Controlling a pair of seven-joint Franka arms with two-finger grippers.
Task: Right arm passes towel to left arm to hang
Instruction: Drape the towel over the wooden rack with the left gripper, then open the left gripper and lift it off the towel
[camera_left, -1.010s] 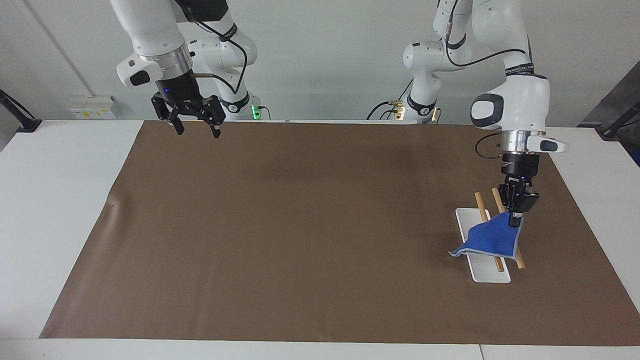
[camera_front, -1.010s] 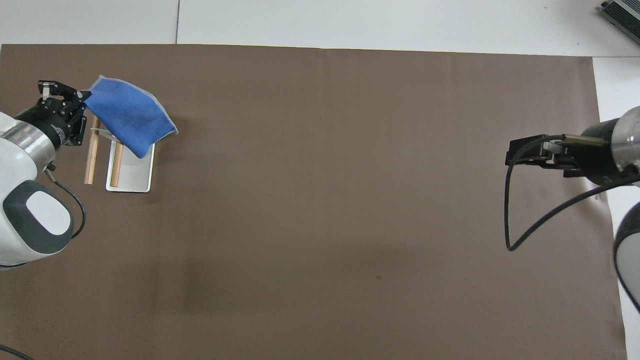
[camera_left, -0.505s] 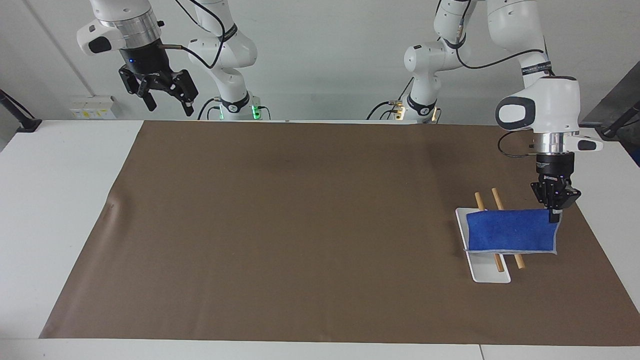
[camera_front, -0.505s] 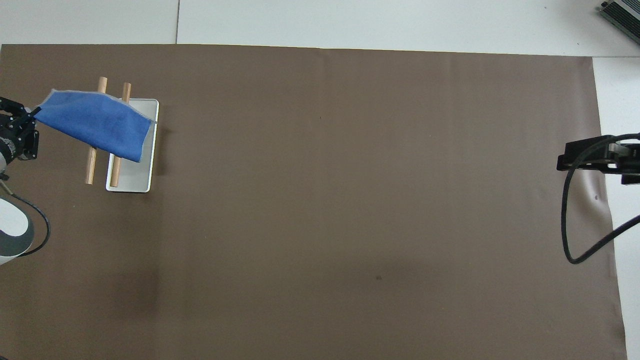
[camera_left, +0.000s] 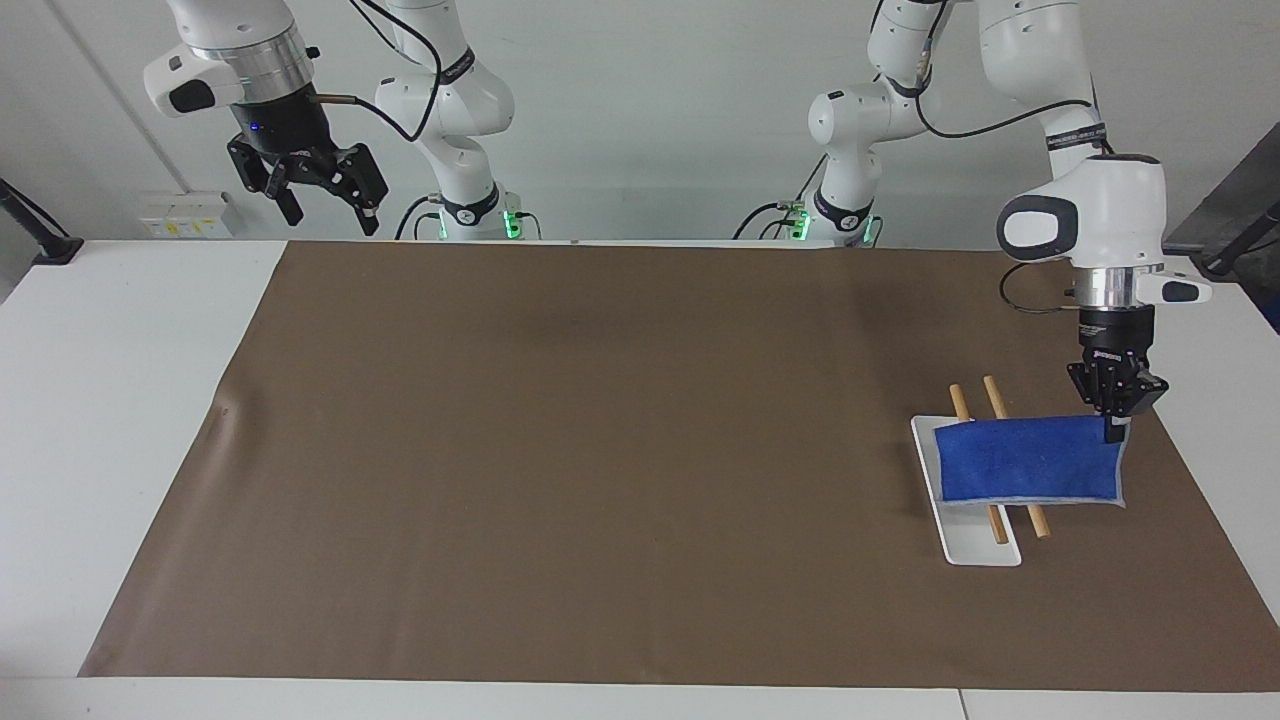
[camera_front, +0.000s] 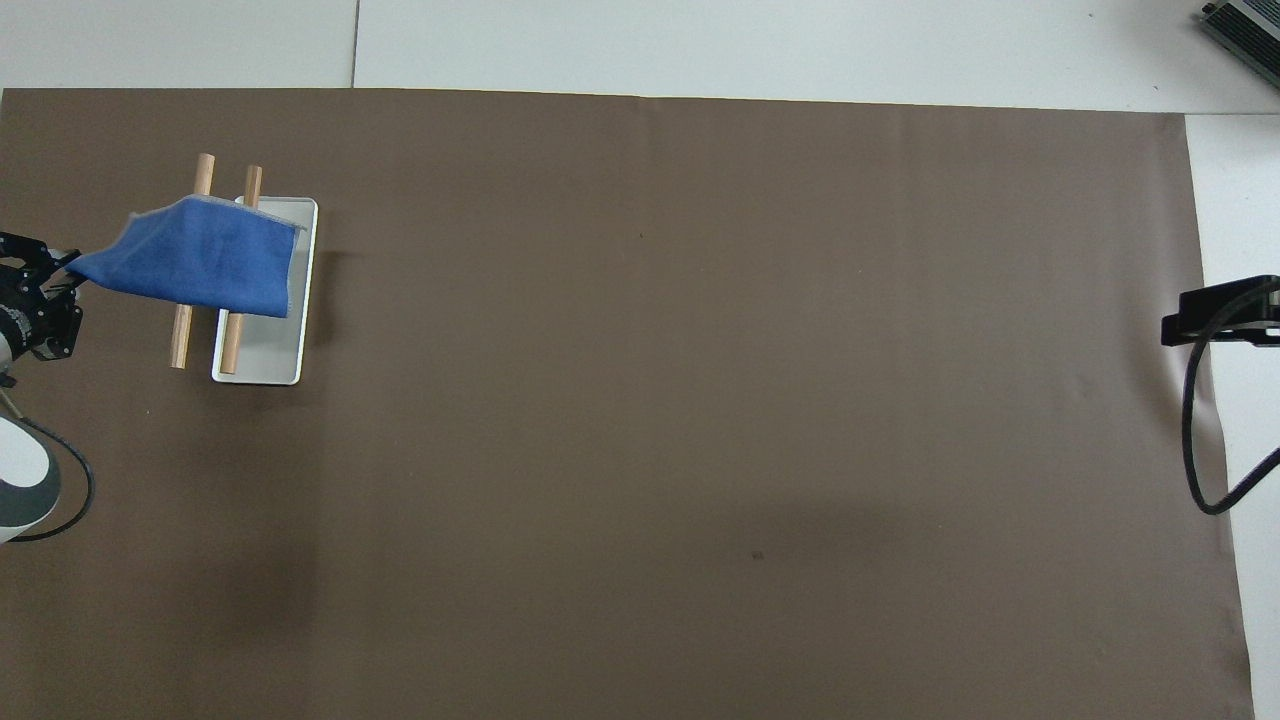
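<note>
The blue towel (camera_left: 1028, 460) with pale edging hangs across two wooden rods (camera_left: 992, 394) of a small rack with a white base (camera_left: 978, 546), at the left arm's end of the mat. My left gripper (camera_left: 1112, 430) is opening at the towel's upper corner, beside the rods on the side away from the table's middle. In the overhead view the towel (camera_front: 205, 262) lies over both rods (camera_front: 204, 170), with the left gripper (camera_front: 55, 285) at its corner. My right gripper (camera_left: 333, 218) is open and empty, raised high over the table edge at the right arm's end.
A brown mat (camera_left: 620, 440) covers most of the white table (camera_left: 120, 380). Only the tip of the right gripper (camera_front: 1215, 318) and its black cable (camera_front: 1195, 440) show in the overhead view.
The left gripper has drawn the towel out flat across the two rods and moved outward toward its end of the table. The right gripper has risen and pulled back to its own end.
</note>
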